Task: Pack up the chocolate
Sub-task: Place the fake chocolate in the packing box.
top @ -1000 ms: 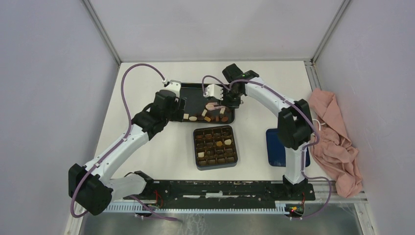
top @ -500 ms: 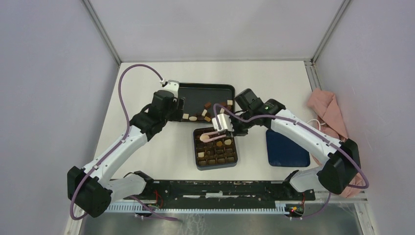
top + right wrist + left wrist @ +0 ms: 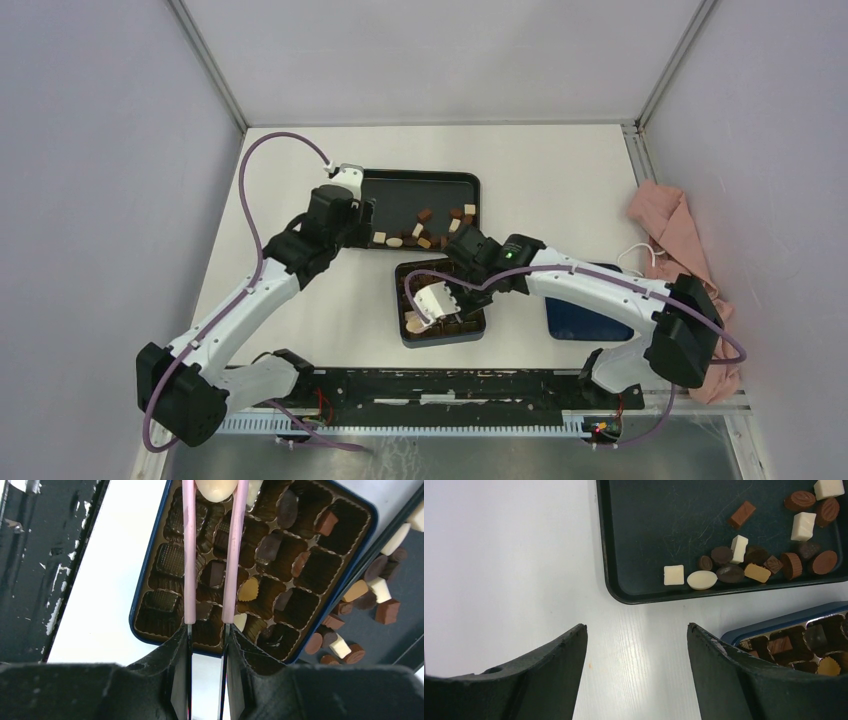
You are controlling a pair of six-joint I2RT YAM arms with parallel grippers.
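From above: the left gripper [image 3: 358,214] hangs at the left edge of the tray [image 3: 420,188], with loose chocolate [image 3: 425,233] strung along the tray's near side. The right gripper [image 3: 432,303] sits low over the box [image 3: 441,340], just in front of the tray. Over to the left wrist: jaws wide apart above bare table [image 3: 499,555], nothing between them, tray and chocolate ahead, a corner of the box at right. Right wrist now: fingers squeezed on the pink tweezers [image 3: 189,555], whose tips are pinched together on a cream oval [image 3: 216,487] over the box's cells. Several cells are filled, and more pieces lie in the tray at right.
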